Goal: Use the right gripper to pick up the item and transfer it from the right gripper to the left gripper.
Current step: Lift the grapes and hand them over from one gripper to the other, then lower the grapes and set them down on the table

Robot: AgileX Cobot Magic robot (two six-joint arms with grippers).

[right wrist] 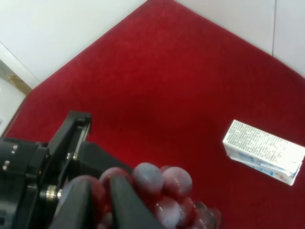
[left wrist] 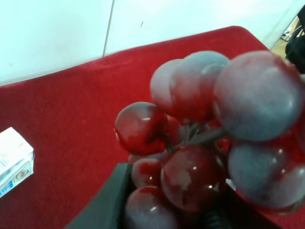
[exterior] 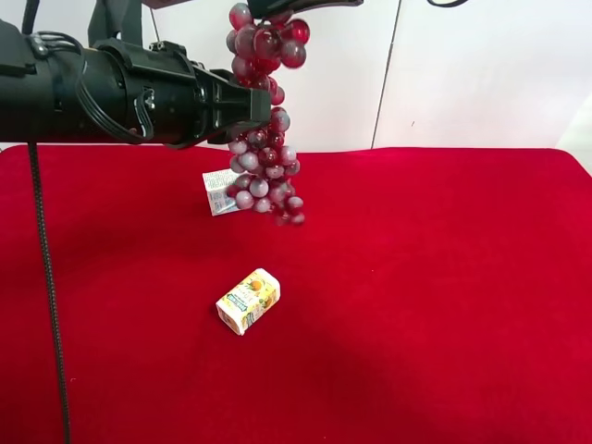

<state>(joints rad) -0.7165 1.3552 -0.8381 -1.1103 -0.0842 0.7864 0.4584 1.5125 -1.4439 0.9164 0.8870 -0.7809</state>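
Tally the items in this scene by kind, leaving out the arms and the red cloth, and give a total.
Long bunch of dark red and frosted purple grapes: 1
Small rectangular cartons: 2, the white-blue carton and the yellow-white carton
Total: 3

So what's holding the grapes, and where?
The right gripper holds the grape bunch by its top end. The left gripper is at its middle; its grip is unclear.

The exterior high camera looked down from a distance over the red cloth (exterior: 444, 324). Both wrist cameras sat close to the grape bunch (left wrist: 214, 133), seemingly angled downward; all three caught the white-blue carton (right wrist: 264, 152).
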